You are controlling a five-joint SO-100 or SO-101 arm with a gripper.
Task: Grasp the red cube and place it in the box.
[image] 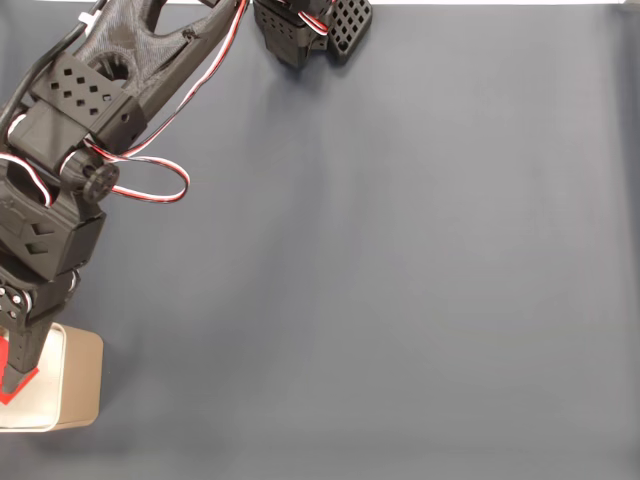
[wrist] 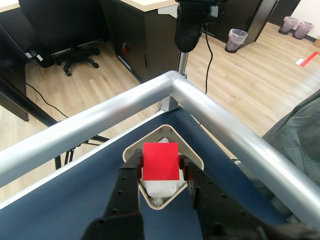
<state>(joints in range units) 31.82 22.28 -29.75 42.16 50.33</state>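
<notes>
the black two-finger gripper (wrist: pixel 161 167) clamps the small matte red cube (wrist: pixel 161 161) directly above the beige rounded box (wrist: pixel 195 156); only release remains.

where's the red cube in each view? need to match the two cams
Fixed view: the cube is at the bottom-left edge, a red sliver under the gripper, over the box.
Wrist view: the cube is lower centre, between the fingers, above the box's white interior.
Shared landmark: the beige box at the table corner.
</notes>
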